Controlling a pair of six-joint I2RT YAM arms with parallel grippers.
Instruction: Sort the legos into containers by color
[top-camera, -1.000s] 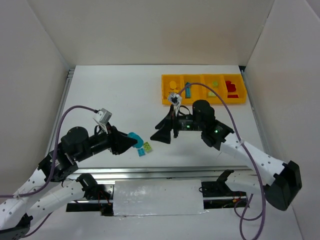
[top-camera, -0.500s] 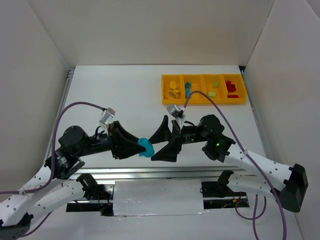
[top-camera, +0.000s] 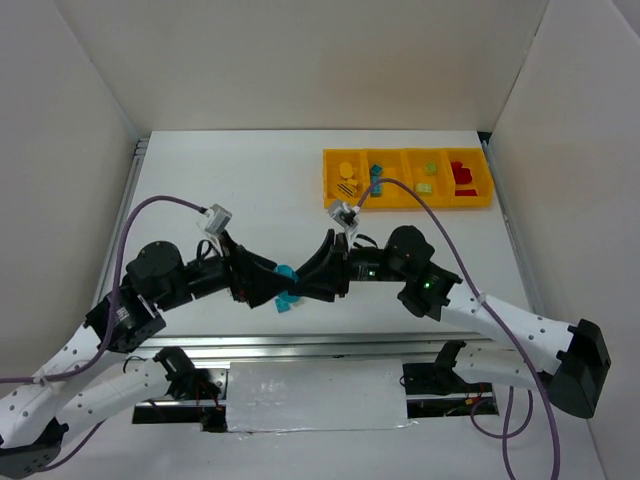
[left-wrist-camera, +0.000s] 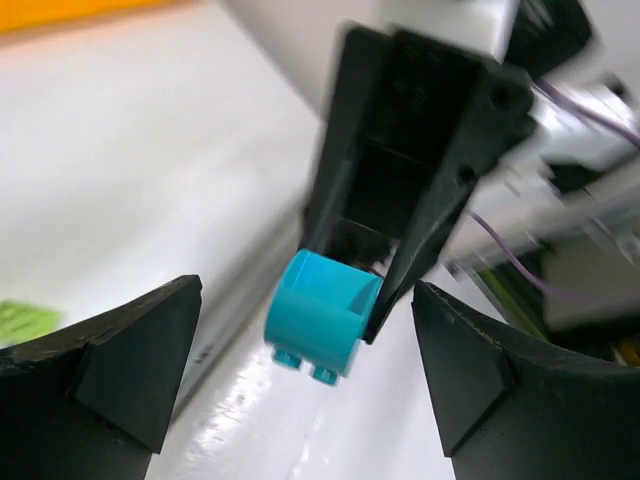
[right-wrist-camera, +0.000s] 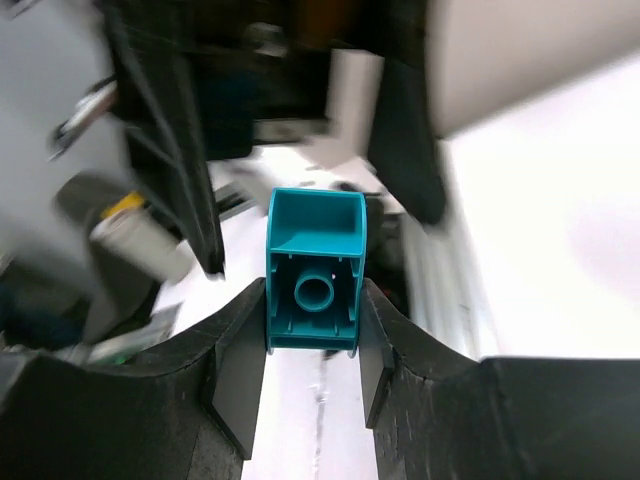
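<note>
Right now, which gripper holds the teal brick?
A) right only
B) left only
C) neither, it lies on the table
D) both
A: in the right wrist view the teal brick sits pinched between the fingers of the right gripper, while the left gripper stands wide open, clear of the brick on both sides.

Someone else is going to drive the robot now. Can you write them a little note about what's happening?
Left hand: open, holding nothing.
Right hand: shut on the teal brick, held up above the table.
Yellow tray: yellow, blue, green and red bricks already sit in its four compartments, one colour each.
Left to do: drop the teal brick into the blue compartment. A light green brick on the table needs sorting too.
</note>
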